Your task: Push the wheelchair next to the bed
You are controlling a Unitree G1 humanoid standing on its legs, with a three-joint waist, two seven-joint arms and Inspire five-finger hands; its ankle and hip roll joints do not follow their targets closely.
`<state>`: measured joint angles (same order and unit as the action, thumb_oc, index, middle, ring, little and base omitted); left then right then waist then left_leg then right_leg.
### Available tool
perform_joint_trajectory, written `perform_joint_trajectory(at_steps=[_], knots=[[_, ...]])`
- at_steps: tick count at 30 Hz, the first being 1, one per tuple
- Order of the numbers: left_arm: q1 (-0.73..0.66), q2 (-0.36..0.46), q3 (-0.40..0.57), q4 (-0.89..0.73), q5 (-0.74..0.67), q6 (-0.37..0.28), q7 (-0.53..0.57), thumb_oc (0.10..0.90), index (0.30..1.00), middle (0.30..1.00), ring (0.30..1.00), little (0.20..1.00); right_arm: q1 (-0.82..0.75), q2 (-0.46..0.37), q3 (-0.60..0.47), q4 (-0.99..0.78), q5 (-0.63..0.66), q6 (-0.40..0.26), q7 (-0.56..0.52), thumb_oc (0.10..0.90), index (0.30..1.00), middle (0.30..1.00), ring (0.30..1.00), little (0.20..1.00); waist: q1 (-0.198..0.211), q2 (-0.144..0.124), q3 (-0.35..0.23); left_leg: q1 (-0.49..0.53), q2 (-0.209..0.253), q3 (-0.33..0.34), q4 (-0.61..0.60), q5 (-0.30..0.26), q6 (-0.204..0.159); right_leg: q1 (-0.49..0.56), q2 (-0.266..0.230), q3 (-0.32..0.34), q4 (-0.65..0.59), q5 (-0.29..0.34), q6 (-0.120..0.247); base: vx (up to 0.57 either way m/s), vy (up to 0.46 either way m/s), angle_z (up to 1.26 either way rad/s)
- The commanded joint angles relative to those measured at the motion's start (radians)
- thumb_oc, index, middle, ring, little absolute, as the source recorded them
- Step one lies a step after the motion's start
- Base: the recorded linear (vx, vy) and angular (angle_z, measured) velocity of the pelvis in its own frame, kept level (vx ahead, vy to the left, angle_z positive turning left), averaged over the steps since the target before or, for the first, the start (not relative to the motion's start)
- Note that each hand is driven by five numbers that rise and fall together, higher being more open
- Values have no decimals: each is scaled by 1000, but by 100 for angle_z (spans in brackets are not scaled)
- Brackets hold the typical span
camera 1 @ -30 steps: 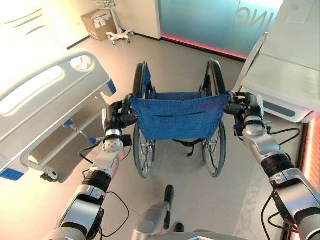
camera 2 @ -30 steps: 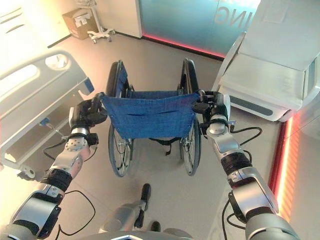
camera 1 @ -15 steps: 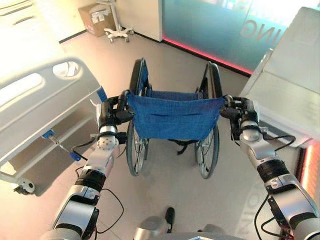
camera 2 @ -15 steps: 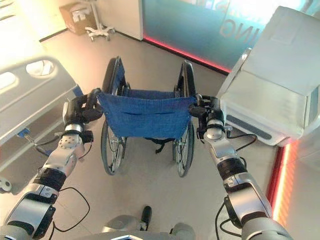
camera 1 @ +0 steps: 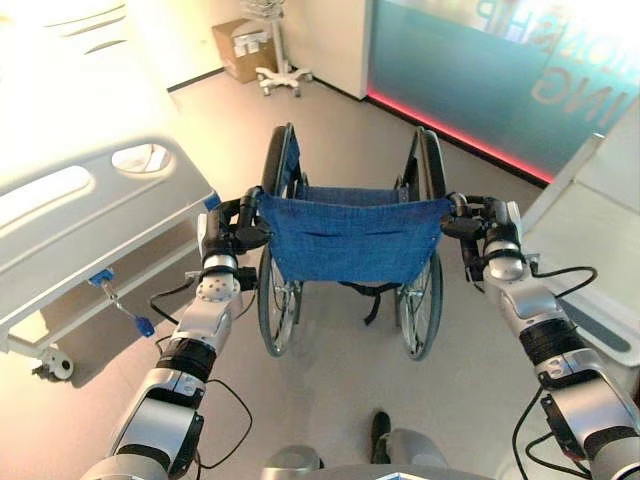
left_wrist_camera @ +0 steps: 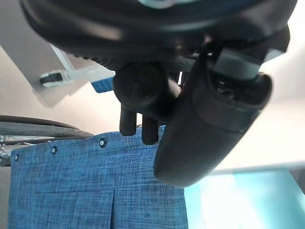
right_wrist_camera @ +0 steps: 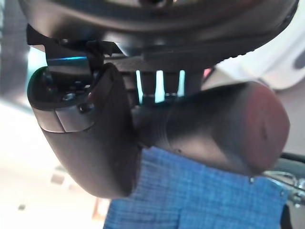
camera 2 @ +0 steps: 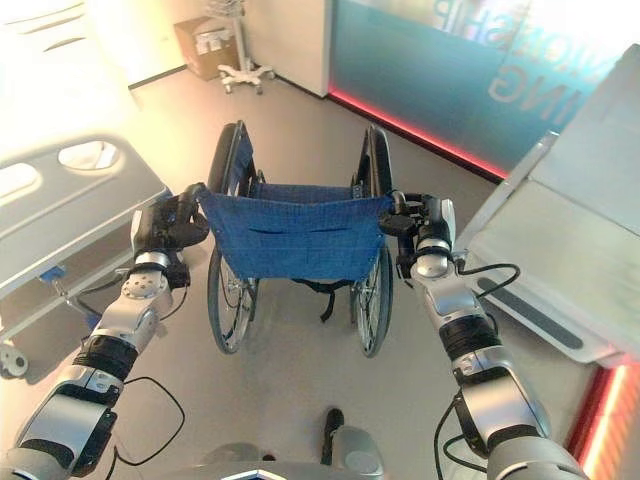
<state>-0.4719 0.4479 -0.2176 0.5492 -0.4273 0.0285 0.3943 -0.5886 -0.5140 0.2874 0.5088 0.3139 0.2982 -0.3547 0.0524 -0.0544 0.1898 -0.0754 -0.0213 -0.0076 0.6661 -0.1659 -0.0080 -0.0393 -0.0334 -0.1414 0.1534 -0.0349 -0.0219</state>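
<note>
- The left hand (camera 1: 228, 228) is clenched round the wheelchair's left push handle (left_wrist_camera: 143, 88).
- The right hand (camera 1: 487, 228) grips the right push handle (right_wrist_camera: 224, 129).
- The wheelchair (camera 1: 350, 235) stands mid-frame; the bed (camera 1: 80, 215) lies at the left.

The wheelchair (camera 1: 350, 240) has a blue woven backrest and black wheels. The bed (camera 1: 90, 215) is white with blue fittings. The floor (camera 1: 330, 390) is pale grey, and a cardboard box (camera 1: 240, 48) is brown.

Left hand (left_wrist_camera: 209, 109) fingers (left_wrist_camera: 138, 126) curl round the wheelchair (left_wrist_camera: 95, 191) handle (left_wrist_camera: 143, 88).
</note>
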Motion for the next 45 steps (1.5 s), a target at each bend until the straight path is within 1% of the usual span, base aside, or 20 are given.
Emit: perform_joint_trajectory(at_steps=[1,3,5,6,8,11,13,16,20,23,27,29,31,32,33,35,38,40,41,45], knots=[[-8,20,-74,-70,47,-128,-86,400,300,300,300,300,5,-92,57,-76,-56,-109,129,400,300,300,300,300,13,-24,19,-77,7,24,-147,238,-25,111,-11,-15,-57,43,37,377,-116,29],[26,-1,-60,-79,65,-147,-76,400,300,300,300,300,-14,-60,74,-54,-78,-112,117,400,300,300,300,300,44,5,29,-75,-26,73,-364,244,-24,165,30,-15,-77,13,43,587,-99,5],[38,-7,-61,-90,66,-148,-68,400,300,300,300,300,-17,-50,81,-52,-79,-109,105,400,300,300,300,300,62,18,27,-82,-45,88,-475,274,-29,191,49,-15,-90,4,45,481,-60,-28],[47,-18,-63,-107,73,-142,-60,400,300,300,300,300,-27,-40,89,-47,-82,-105,93,400,300,300,300,300,86,27,21,-114,-63,92,-573,316,-34,223,69,-4,-106,-9,45,360,-54,-27],[44,-22,-63,-118,74,-140,-60,400,300,300,300,300,-50,-41,97,-31,-88,-106,83,400,300,300,300,300,105,32,14,-134,-70,121,-623,335,-34,237,76,-16,-103,-29,45,330,-57,-28],[28,-18,-57,-105,57,-129,-58,400,300,300,300,300,-101,-18,108,27,-86,-116,84,400,300,300,300,300,128,25,1,-130,-86,116,-555,273,13,215,61,-40,24,-80,55,446,-38,-22],[47,-6,-42,-128,99,-107,-87,400,300,300,300,300,-69,-23,99,15,-76,-127,80,400,300,300,300,300,149,10,-27,-98,-72,162,-571,244,58,214,5,-105,205,-29,115,411,-13,-58],[56,17,-52,-145,97,-79,-97,400,300,300,300,300,-8,-29,64,-25,-71,-122,97,400,300,300,300,300,141,25,-38,-13,-60,109,-600,227,81,103,-82,-113,402,96,161,402,-29,-5],[5,23,-85,-110,93,-78,-109,400,300,300,300,300,-9,-18,70,2,-55,-140,71,400,300,300,300,300,106,40,-17,70,-41,47,-608,200,78,6,-131,-79,315,121,148,339,-205,32],[-57,38,-117,-87,45,-72,-129,400,300,300,300,300,-36,-26,74,20,-39,-138,52,400,300,300,300,300,57,19,6,124,-50,-39,-603,134,71,-66,-183,37,57,231,166,386,-359,73],[-62,16,-110,-92,30,-78,-122,400,300,300,300,300,-43,-27,58,-19,-80,-105,63,400,300,300,300,300,31,8,7,146,-44,-101,-595,79,56,-79,-192,104,-147,256,187,357,-310,83],[-57,-6,-98,-88,26,-93,-115,400,300,300,300,300,-68,-28,57,-54,-99,-66,71,400,300,300,300,300,24,-2,0,152,-34,-123,-582,52,44,-80,-175,119,-173,256,192,446,-480,59],[-45,-16,-90,-90,25,-100,-134,400,300,300,300,300,-83,-44,55,-60,-85,-51,70,400,300,300,300,300,25,-13,-8,135,-14,-134,-539,37,34,-73,-151,115,-128,198,186,370,-453,30],[-22,-24,-80,-101,16,-90,-129,400,300,300,300,300,-81,-65,48,-84,-90,-39,112,400,300,300,300,300,18,-27,-10,140,40,-114,-470,25,12,-82,-153,79,-36,156,176,414,-415,64],[-13,-26,-79,-106,20,-88,-116,400,300,300,300,300,-78,-72,48,-98,-97,-37,124,400,300,300,300,300,12,-29,-8,155,68,-102,-456,30,1,-84,-149,64,-8,139,168,521,-518,70],[25,-26,-73,-117,10,-95,-106,400,300,300,300,300,-45,-104,38,-113,-78,-56,161,400,300,300,300,300,6,-39,-13,156,141,-77,-358,143,-35,-54,-129,7,-10,117,124,350,-391,45],[45,-40,-70,-120,18,-103,-102,400,300,300,300,300,-26,-122,55,-113,-81,-89,163,400,300,300,300,300,9,-57,-3,61,159,-49,-179,242,-33,4,-90,-15,-26,87,72,322,-456,36],[58,-48,-73,-132,20,-101,-105,400,300,300,300,300,-20,-131,55,-111,-79,-106,154,400,300,300,300,300,23,-62,14,-40,128,-37,-63,265,-28,56,-71,-26,-41,72,48,298,-311,16],[73,-59,-70,-136,25,-107,-110,400,300,300,300,300,-18,-128,53,-105,-96,-116,160,400,300,300,300,300,47,-58,39,-139,49,-32,-18,257,-25,108,-52,-21,-61,63,39,288,-190,9],[92,-71,-67,-138,25,-118,-106,400,300,300,300,300,-35,-89,67,-85,-138,-118,154,400,300,300,300,300,70,-19,58,-173,-31,41,-217,288,-35,178,11,2,-116,46,40,401,-108,34]])
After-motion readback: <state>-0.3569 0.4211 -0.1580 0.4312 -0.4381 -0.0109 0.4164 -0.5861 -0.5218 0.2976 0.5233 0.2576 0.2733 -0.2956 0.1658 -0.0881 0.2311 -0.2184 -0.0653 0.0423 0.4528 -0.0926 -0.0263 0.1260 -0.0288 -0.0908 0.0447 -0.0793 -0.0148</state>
